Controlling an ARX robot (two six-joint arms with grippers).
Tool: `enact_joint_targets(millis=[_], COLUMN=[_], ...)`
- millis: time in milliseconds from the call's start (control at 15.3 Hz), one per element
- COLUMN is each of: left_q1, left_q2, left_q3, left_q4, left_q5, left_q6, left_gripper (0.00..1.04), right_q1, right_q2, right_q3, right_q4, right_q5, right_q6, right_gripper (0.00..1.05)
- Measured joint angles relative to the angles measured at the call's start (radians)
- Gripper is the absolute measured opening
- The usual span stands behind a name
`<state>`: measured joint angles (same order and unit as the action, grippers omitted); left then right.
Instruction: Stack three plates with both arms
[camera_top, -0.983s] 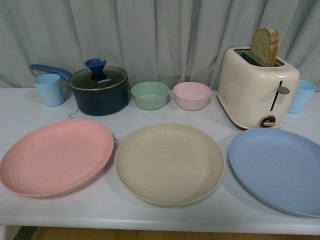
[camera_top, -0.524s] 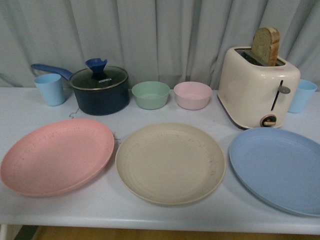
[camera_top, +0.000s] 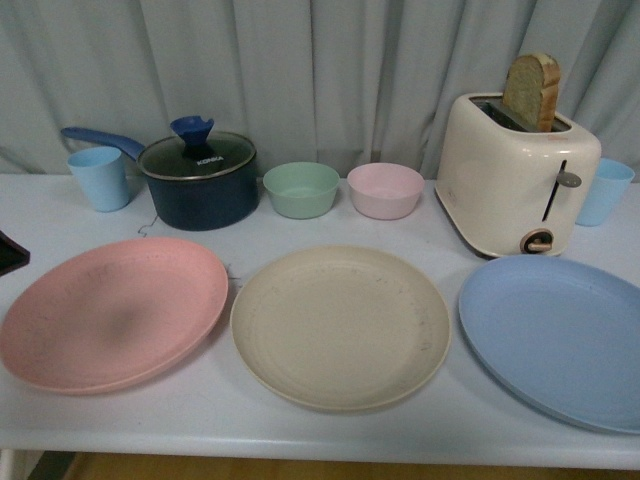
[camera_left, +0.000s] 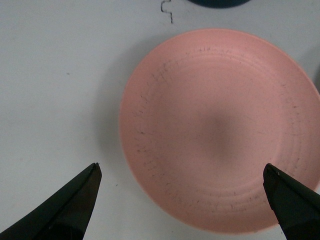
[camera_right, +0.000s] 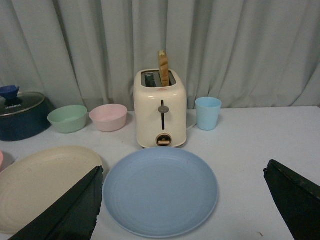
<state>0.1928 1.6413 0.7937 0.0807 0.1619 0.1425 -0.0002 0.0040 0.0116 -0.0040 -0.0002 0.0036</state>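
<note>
**Front view.** Three plates lie flat in a row along the near edge of the worktop (camera_top: 330, 225). The pink plate (camera_top: 115, 312) is on the robot's left, the beige plate (camera_top: 340, 325) in the middle and the light blue plate (camera_top: 555, 335) on the right. Each rim is near the next, and none overlaps. A dark sliver at the left border, probably part of the left arm (camera_top: 10, 252), sits just beside the pink plate's far rim. The right arm is out of view.

**Left wrist view.** The left gripper (camera_left: 181, 170) is spread wide and holds nothing. The pink plate (camera_left: 220, 130) lies directly beneath it, and one stretch of rim falls between the two fingertips. No contact is evident.

**Right wrist view.** The right gripper (camera_right: 182, 169) is also spread wide and empty. The light blue plate (camera_right: 160, 192) lies ahead of it and lower, framed between the fingers. The beige plate (camera_right: 45, 185) is off to one side and the toaster (camera_right: 161, 115) stands behind.

**Judgement.** Each outer plate lies nearest its own arm. The beige plate lies between them, so it is the natural base for the stack.
</note>
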Motion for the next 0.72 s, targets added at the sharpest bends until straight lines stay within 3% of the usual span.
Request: enact_joint_targets(millis=[655, 721], left_q1=[0.079, 0.093], left_q2=[0.526, 0.549], left_q3=[0.401, 0.419], left_q4=[-0.13, -0.138], left_q5=[0.075, 0.093], left_q6=[0.096, 0.091], left_gripper=[0.98, 0.9], right_q1=[0.0, 0.0], right_q2=[0.0, 0.0], right_q3=[0.0, 0.0], right_q4=[0.0, 0.0], right_q5=[0.0, 0.0], right_q6=[0.0, 0.0], right_gripper=[0.98, 0.98])
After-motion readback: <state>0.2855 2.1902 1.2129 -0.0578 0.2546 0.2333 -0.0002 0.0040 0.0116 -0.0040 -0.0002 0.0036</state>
